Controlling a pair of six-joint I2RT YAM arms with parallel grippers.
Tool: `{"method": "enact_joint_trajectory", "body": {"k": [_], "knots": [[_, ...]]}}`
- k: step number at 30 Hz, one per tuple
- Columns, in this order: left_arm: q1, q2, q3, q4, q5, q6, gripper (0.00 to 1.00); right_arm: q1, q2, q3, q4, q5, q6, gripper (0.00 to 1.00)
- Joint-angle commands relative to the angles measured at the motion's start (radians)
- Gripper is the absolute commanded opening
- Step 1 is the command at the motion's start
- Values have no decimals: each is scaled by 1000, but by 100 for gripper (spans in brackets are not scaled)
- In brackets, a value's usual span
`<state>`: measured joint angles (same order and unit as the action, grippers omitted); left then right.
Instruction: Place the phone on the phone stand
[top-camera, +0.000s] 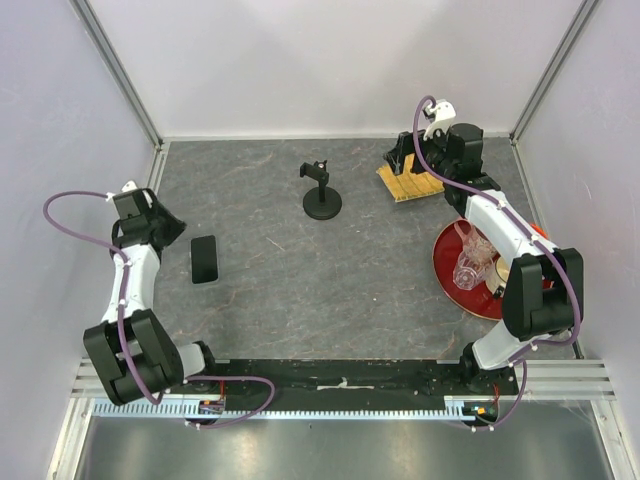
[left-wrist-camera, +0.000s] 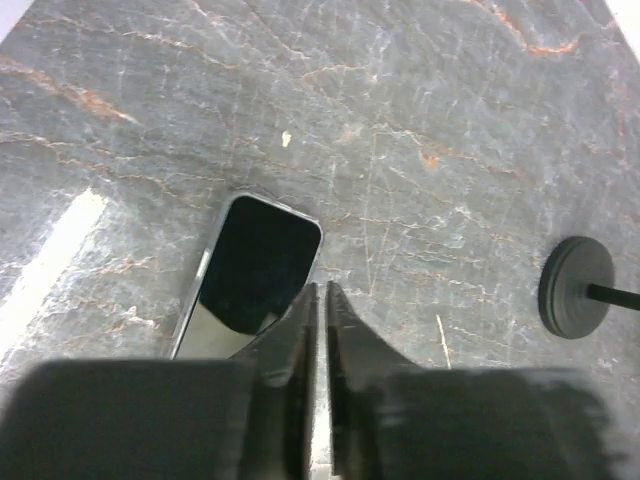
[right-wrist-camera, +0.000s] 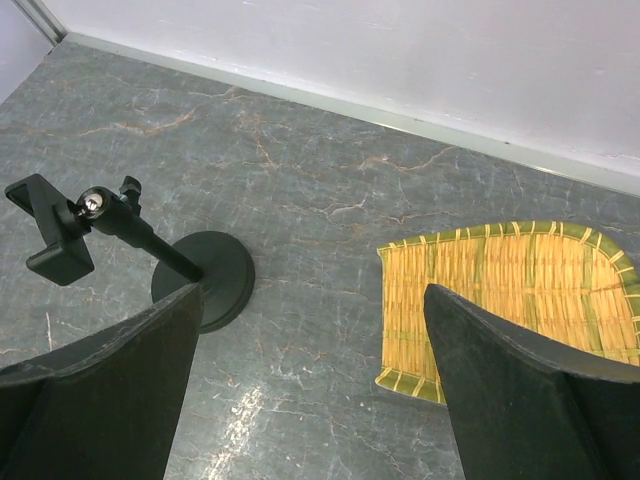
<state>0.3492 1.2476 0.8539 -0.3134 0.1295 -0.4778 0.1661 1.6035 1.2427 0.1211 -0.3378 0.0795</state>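
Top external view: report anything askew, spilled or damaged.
Nothing stands out. The thin black rectangular phone lies flat, the black disc-based phone stand is upright, the yellow woven mat lies flat; no spill shows.

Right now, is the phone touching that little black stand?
Apart. The top external view shows the phone lying flat on the table, with a wide stretch of bare surface between it and the phone stand.
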Motion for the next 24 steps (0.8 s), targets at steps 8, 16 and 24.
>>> {"method": "enact_joint_trajectory", "body": {"k": [8,16,24], "knots": [[-59,157,203,-280,125,168,96,0,-33,1,52,-23,0,98],[-156,370,321,-406,-36,387,98,0,-34,-5,60,-56,-3,98],[-227,480,284,-345,-195,418,99,-2,-36,-25,95,-87,-1,98]]}}
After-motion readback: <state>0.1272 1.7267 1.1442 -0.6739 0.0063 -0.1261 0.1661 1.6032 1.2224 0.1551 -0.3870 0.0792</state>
